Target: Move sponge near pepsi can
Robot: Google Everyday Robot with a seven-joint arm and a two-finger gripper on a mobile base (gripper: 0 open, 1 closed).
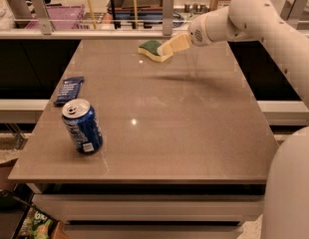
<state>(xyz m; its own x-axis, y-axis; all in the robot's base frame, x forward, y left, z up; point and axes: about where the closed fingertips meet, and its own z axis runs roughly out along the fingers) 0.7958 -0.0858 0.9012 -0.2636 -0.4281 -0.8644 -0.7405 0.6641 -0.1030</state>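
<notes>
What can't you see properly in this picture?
All in the camera view:
- The sponge: its right end is hidden behind the end effector, at the far side of the table.
- The pepsi can: the label writing is too small to read.
- The blue packet near the table's left edge: its print is blurred.
- The robot arm and the white body: cut off by the right edge.

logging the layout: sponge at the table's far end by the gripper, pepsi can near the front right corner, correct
No: the camera view shows the pepsi can standing near the front left corner, not the right. The sponge is at the far end of the table, with the gripper at it.
</notes>
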